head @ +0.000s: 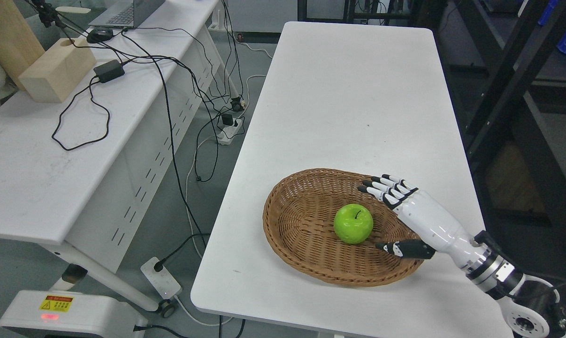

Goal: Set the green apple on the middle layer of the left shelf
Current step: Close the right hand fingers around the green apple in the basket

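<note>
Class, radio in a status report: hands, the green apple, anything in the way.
Right hand open, over the wicker basket, beside the green apple, not gripping. Left hand out of view. Apple sits in the basket. Nothing between hand and apple.

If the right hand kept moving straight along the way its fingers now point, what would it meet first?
The right hand points up-left over the wicker basket. Its fingers would probably pass behind the green apple, reaching the basket's far rim first; depth is unclear.

A yellow warning sticker (56,303) sits on the white robot base (72,314), far left of the robot hand (390,213); its print is too small to read.
</note>
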Motion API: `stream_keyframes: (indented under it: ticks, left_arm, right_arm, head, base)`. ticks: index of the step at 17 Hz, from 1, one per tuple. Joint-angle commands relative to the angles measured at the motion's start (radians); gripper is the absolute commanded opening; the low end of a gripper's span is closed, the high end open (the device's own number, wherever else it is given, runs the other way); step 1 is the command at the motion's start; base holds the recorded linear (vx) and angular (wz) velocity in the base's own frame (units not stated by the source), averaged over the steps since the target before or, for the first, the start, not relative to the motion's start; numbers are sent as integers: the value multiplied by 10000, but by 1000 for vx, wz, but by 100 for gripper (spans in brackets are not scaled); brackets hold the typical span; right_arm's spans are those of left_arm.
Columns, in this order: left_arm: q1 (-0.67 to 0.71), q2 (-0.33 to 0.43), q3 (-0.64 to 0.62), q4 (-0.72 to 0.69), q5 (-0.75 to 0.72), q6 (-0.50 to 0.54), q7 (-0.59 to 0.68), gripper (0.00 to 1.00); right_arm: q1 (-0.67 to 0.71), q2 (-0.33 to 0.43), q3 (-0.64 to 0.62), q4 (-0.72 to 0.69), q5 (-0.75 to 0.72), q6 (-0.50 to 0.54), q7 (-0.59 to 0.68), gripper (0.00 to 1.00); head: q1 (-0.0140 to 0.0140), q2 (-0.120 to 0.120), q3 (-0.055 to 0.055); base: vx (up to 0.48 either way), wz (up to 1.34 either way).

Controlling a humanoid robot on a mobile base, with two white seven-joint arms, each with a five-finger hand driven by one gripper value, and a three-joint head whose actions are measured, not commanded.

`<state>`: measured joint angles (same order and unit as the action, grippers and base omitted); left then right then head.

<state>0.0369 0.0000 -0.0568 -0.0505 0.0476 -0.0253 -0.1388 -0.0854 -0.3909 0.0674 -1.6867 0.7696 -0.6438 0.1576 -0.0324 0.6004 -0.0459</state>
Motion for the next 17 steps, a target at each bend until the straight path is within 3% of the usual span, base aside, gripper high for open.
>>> stream_keyframes:
  ticks: [1,5,17]
  left_arm:
    - [0,175,0,15,15,-8,7,100]
    - [0,175,0,-1,0,-8,7,100]
    - [0,175,0,14,0,-8,-8,100]
  right_arm:
    - [-419,-525,2163,146,1353,72,125,100]
    - [-1170,-386,2394,1096,1508,240,1030,100]
    - [-1785,-355,2348,1175,1201,1069,1093,100]
  head:
    - [0,0,0]
    - [0,0,0]
    - [0,0,0]
  base:
    - [0,0]
    - [0,0]
    - [-1,0]
